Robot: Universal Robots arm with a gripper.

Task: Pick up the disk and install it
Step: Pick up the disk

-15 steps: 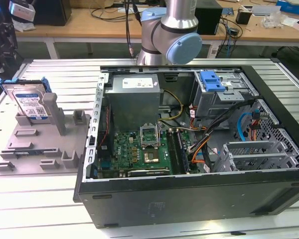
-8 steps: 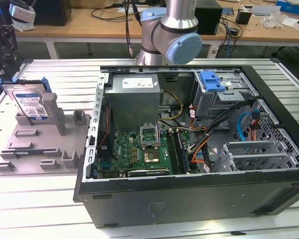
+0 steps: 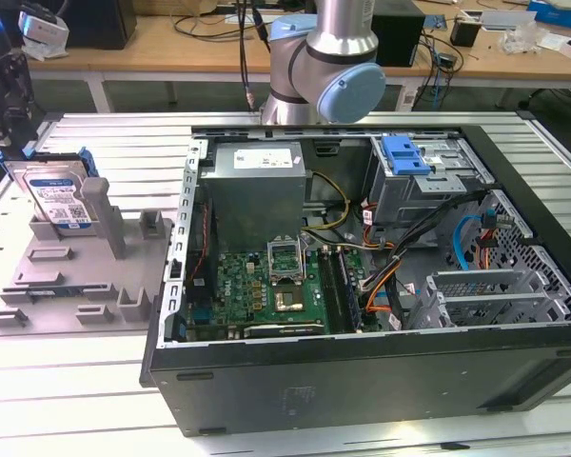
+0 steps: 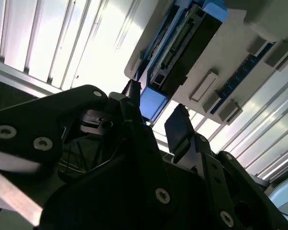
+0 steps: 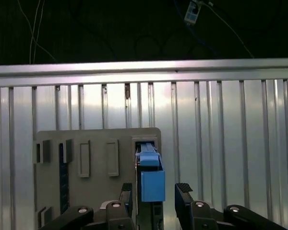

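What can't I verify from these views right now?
Whether the black gripper touches the blue-framed silver hard drive: second wrist view, a finger overlaps its edge.
Drive's lower part: exterior view, grey slotted holder covers it.
Grey metal drive cage slot: exterior view, blue plastic bracket and cables hide it.

Disk point(image 3: 59, 198) lower part hidden behind grey stand point(image 3: 67, 286); arm point(image 3: 324, 67) top cropped.

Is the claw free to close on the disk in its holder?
Likely yes: the claw is open, fingers flanking the disk at its blue bracket end, nothing else in the way.
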